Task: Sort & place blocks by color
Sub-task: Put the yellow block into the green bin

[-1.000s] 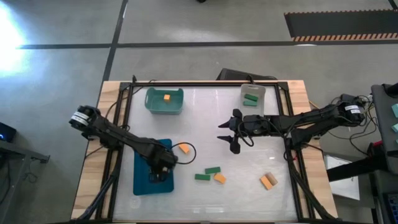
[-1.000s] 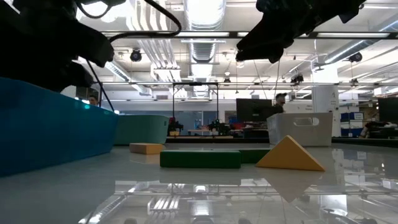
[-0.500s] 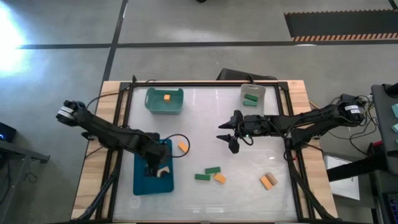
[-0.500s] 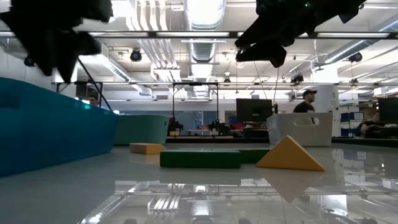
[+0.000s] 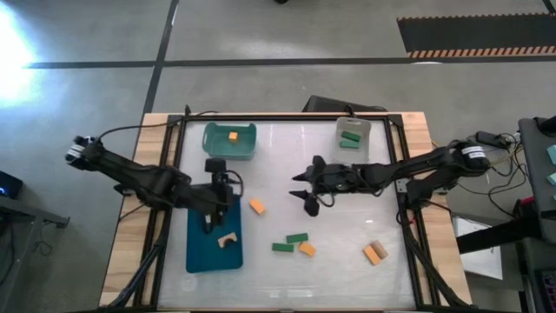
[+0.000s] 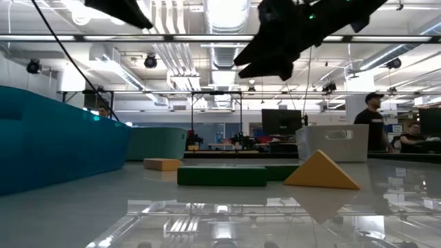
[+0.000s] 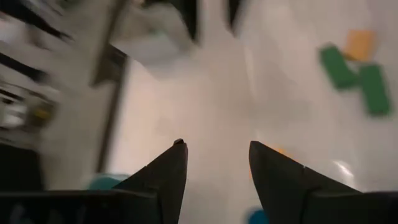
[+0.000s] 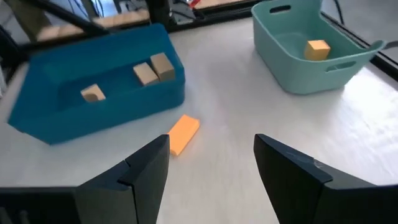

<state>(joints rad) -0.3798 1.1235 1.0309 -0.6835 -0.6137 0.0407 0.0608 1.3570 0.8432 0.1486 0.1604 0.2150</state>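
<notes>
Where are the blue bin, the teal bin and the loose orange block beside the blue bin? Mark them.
Blue bin (image 8: 118,109), right wrist view, front wall.
Teal bin (image 8: 292,74), right wrist view, front wall.
Orange block (image 8: 183,133), right wrist view, top face.

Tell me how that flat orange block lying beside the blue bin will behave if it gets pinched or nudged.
The flat orange rectangular wooden block looks rigid, so it probably won't flex. Lying on its broad face, it seems unlikely to roll or tip. The glossy white table may let it slide when nudged. The right tool is open, facing it.
</notes>
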